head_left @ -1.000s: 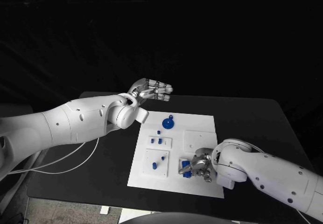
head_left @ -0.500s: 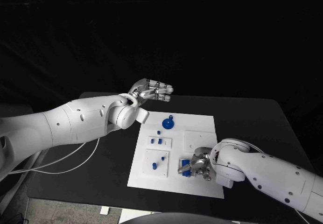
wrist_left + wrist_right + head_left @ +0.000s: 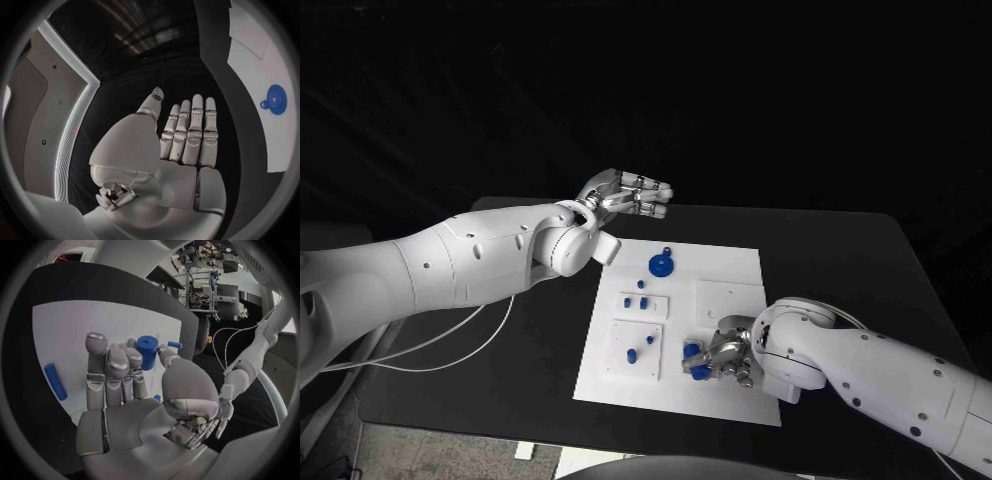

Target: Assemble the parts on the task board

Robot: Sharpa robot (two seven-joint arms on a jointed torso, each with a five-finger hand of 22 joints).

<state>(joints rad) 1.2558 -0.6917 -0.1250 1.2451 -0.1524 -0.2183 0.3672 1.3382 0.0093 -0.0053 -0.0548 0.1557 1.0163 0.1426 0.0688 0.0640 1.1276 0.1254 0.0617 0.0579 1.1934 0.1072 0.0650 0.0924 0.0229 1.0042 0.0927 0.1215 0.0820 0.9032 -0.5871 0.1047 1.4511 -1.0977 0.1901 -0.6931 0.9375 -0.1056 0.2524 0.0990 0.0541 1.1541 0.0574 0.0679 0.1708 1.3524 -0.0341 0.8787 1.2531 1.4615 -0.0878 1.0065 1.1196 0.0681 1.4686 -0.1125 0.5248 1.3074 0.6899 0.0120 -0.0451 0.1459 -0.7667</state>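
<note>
Right hand (image 3: 128, 385) pinches a blue cylinder (image 3: 148, 351) — left hand (image 3: 178, 150) flat, fingers together, holding nothing.

Non-task stuff: black table (image 3: 848, 260) under everything, its top matte and dark, far edge running straight across behind the white plate. White cable (image 3: 444, 345) loops over the table's left side, bowing out near the front-left corner and trailing off the edge. Black backdrop (image 3: 733, 90) hangs behind the table. Right wrist view catches a cluttered equipment rack (image 3: 209, 295) beyond the table edge; details on it too small to tell.
</note>
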